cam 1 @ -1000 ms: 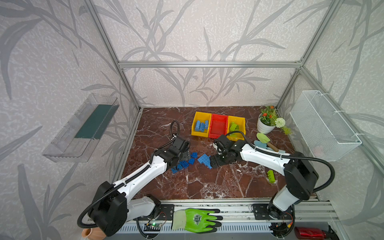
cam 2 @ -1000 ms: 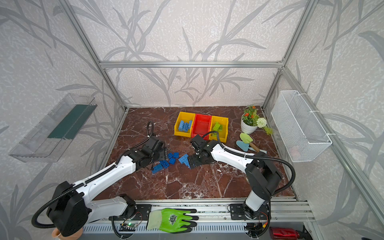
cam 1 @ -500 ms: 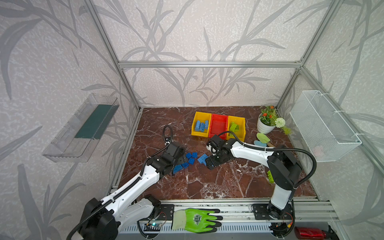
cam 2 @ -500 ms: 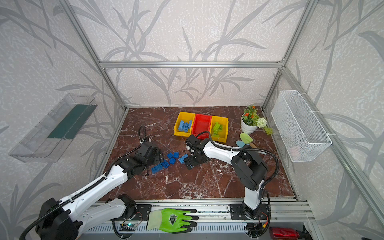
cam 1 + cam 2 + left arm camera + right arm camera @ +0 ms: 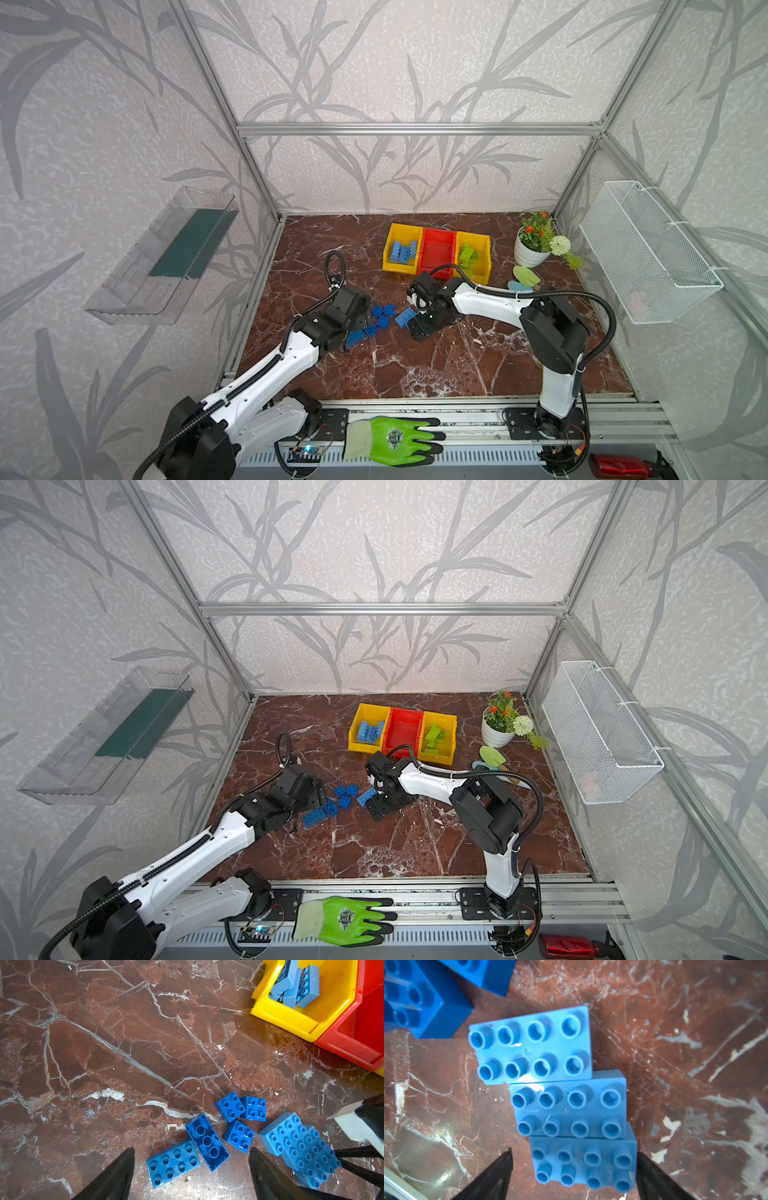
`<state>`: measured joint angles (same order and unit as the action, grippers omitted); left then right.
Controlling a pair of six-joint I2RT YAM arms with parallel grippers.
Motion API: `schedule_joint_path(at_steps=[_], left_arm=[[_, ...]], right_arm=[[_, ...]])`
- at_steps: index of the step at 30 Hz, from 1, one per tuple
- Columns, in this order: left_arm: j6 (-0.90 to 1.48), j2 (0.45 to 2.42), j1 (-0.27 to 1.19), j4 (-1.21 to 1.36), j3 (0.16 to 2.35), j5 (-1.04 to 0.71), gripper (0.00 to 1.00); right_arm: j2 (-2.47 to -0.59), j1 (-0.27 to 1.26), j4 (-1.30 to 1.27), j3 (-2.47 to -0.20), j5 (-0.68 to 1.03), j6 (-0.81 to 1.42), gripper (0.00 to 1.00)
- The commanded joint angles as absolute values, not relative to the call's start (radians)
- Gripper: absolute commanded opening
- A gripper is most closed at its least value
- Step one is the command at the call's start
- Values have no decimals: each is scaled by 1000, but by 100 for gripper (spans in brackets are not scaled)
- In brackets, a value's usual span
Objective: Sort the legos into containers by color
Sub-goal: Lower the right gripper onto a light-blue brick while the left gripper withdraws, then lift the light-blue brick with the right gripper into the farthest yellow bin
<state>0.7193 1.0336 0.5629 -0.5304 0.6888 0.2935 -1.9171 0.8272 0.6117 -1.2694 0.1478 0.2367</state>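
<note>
Several darker blue legos (image 5: pixel 382 316) (image 5: pixel 345 796) lie loose mid-floor. My left gripper (image 5: pixel 191 1149) hangs open above them, with a studded 2x4 brick (image 5: pixel 173 1162) and an upside-down one (image 5: pixel 207 1142) between its fingers. Just right of them three light blue 2x4 legos (image 5: pixel 571 1105) (image 5: pixel 405 318) sit in a stepped stack. My right gripper (image 5: pixel 573 1152) straddles the nearest brick, open, with a gap on one side. In both top views the containers stand at the back: a yellow bin (image 5: pixel 398 269) with light blue bricks, a red bin (image 5: pixel 438 253) and a yellow bin (image 5: pixel 484 266) with green bricks.
A potted plant (image 5: pixel 534 249) and two toy trowels (image 5: pixel 524 276) sit right of the bins. A wire basket (image 5: pixel 648 249) hangs on the right wall, a clear tray (image 5: pixel 166 257) on the left. A green glove (image 5: pixel 395 440) lies on the front rail.
The left gripper drew back toward the front left, still over the darker blue pile. The right gripper shifted left over the light blue stack and its jaws narrowed a little.
</note>
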Motion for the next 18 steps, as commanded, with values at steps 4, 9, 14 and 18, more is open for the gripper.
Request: schedule_joint_path(at_steps=[4, 9, 14, 18], left_arm=[[738, 1013, 567, -549, 676, 336, 85], [738, 1006, 567, -551, 677, 338, 86], [732, 1006, 567, -548, 684, 337, 85], [722, 1012, 566, -545, 694, 333, 85]], right_arm=[[-1958, 836, 671, -1320, 109, 200, 78], [-1964, 839, 711, -1332, 71, 212, 66], [-1931, 839, 743, -1329, 38, 232, 59], [-1893, 838, 754, -1333, 24, 246, 57]])
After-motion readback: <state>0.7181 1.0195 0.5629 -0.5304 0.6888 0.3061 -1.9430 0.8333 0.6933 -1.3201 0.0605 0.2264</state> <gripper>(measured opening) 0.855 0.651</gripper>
